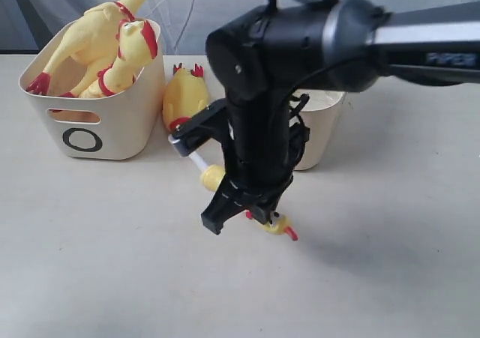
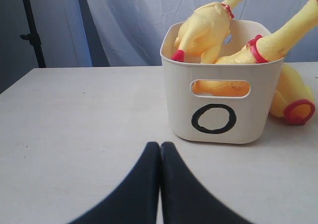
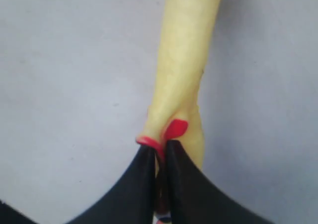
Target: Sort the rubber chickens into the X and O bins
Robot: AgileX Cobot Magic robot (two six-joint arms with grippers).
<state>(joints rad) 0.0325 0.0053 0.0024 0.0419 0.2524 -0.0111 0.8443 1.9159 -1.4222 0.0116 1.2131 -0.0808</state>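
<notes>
Jaws of the left gripper (image 2: 160,145) sit pressed together on nothing; the right gripper (image 3: 159,147) has its jaws clamped on the red-tipped end of a slim chicken (image 3: 186,60).

Just ahead of the idle left jaws stands the O bin (image 2: 179,110), with two chickens (image 2: 203,25) propped inside and already sorted. A plump chicken (image 2: 290,92) lies on the tabletop (image 1: 90,263) beside that bin, toward the right jaws, awaiting a pick. The slim chicken hangs from the right jaws, seemingly lifted for carrying. Behind them the other bin (image 1: 324,132), presumably X, has its mark hidden.
</notes>
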